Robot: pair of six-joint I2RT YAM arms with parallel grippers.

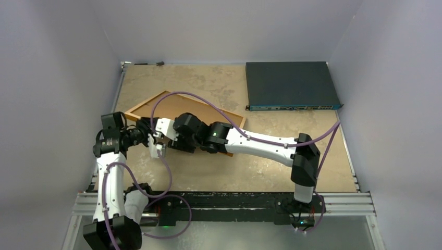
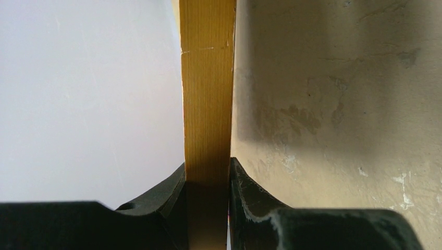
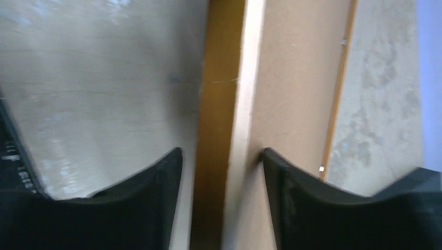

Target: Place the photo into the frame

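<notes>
1. My left pincer (image 2: pixel 207 166) is clenched on the rim of the large, thin-edged, orange-brown wooden picture frame (image 2: pixel 207 104). Both pads press against the wood, which I judge steadies the frame so it cannot slide.
2. Seen from above, that grip is on the frame's near rim, in from its left corner. The frame is held askew over the mottled sandy table top (image 1: pixel 271 172), toward 10 o'clock from the table's middle. The gripped rim is raised well off the table.
3. My right pincer (image 3: pixel 221 153) is released. It straddles the frame's near rim at about 6 o'clock, with one finger clear of the wood and the other at the plain brown backing board (image 3: pixel 292 94) inside the rim.
4. I cannot pick out the rectangular paper photo in any view. The board covers the opening, so it may lie beneath.
5. The flat dark blue box (image 1: pixel 289 83) sits well apart at 1 o'clock, out of my way.
6. My guess is that the board is being seated, and a careless nudge could skew it.
</notes>
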